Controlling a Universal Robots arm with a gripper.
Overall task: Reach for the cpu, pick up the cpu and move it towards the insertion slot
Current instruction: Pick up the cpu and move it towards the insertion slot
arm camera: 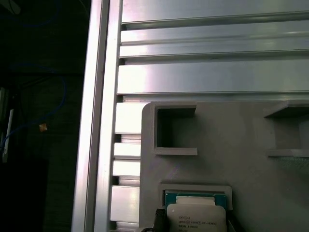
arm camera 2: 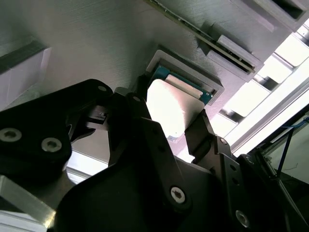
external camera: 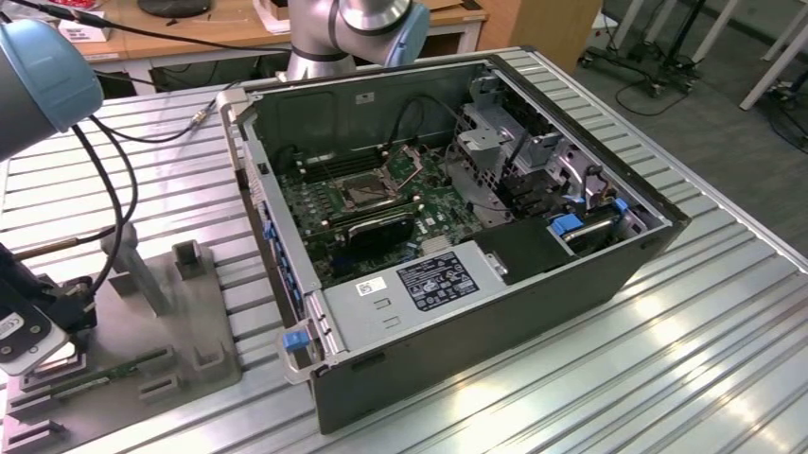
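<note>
Second wrist view: my tool point(arm camera 2: 171, 110) sits low around the cpu point(arm camera 2: 174, 99), which lies in its pocket point(arm camera 2: 188, 64) on the grey fixture plate point(arm camera 2: 96, 43). I cannot tell whether I am clamped on it or only close beside its edges.

Risk one: a lopsided hold tips the chip, and a corner catches the pocket's raised wall.

Risk two: a thin rim gives little purchase, so it may slip on lifting.

Exterior view: the insertion slot point(external camera: 366, 194) is well apart from it, down inside the computer case point(external camera: 505, 312). The case wall could clip the chip in transit.
</note>
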